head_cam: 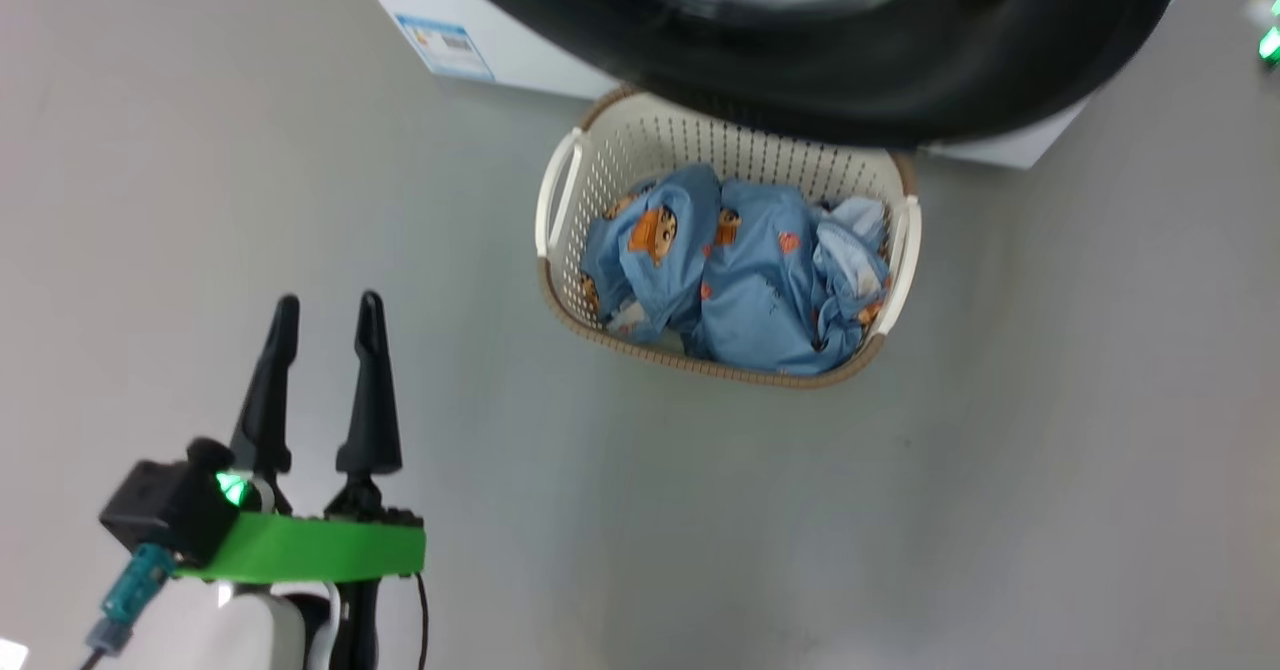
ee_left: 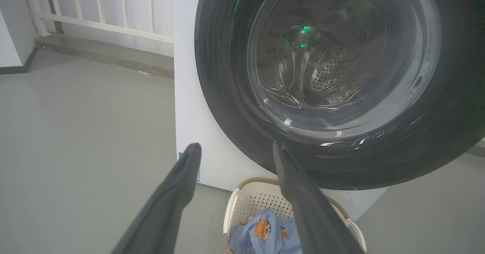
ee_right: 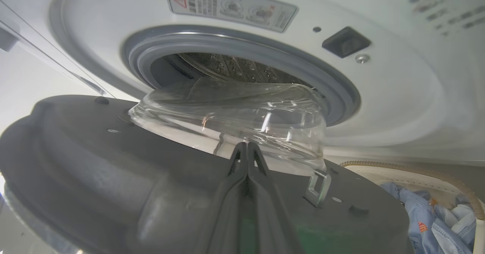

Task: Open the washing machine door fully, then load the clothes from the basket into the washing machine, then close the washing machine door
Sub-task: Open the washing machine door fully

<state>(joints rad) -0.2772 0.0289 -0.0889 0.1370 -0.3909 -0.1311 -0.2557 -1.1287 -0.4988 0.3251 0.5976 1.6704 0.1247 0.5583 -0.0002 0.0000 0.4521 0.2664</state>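
Note:
The washing machine door (head_cam: 900, 80) stands partly open, its black rim hanging over the basket (head_cam: 640, 140). The basket sits on the floor against the washing machine (head_cam: 520, 50) and holds the light blue clothes (head_cam: 740, 270). My left gripper (head_cam: 329, 298) is open and empty, low and left of the basket. In the left wrist view it (ee_left: 235, 144) faces the door's outer side (ee_left: 227, 94), with the basket (ee_left: 254, 197) and clothes (ee_left: 257, 231) below. My right gripper (ee_right: 246, 144) is shut behind the door's inner face (ee_right: 94, 151), tips at the glass bowl (ee_right: 235, 110). Beyond are the gasket (ee_right: 242, 45) and drum (ee_right: 227, 62).
Bare grey floor (head_cam: 1050, 400) surrounds the basket. A blue label sticker (head_cam: 445, 45) marks the machine's lower front. A white railing (ee_left: 94, 3) above a low grey ledge (ee_left: 106, 55) runs behind the machine's left side. A latch loop (ee_right: 318, 185) sticks out of the door's inner face.

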